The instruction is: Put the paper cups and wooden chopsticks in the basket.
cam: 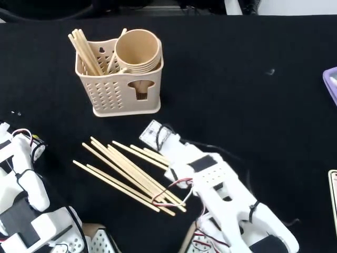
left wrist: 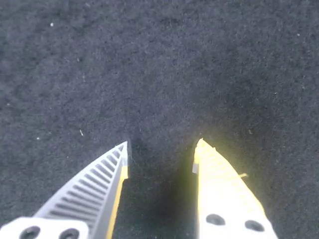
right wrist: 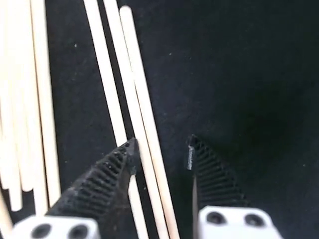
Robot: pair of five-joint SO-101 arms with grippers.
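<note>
A beige slotted basket [cam: 118, 89] stands at the back left of the black table, holding several wooden chopsticks [cam: 87, 52] and a stack of paper cups [cam: 138, 50]. Several loose chopsticks [cam: 126, 171] lie fanned out in front of it. My right gripper [right wrist: 161, 147] hangs open just above the right end of that pile, with two chopsticks [right wrist: 142, 114] running between its black fingers and a third beside one fingertip [right wrist: 127, 149]. The right arm [cam: 210, 184] reaches in from the front. My left gripper [left wrist: 162, 147] is open over bare black cloth with nothing between its fingers.
The left arm [cam: 26, 200] sits folded at the front left corner. A purple object [cam: 331, 84] pokes in at the right edge, and a pale flat thing [cam: 333, 195] lies lower on the same edge. Open cloth stretches right of the basket.
</note>
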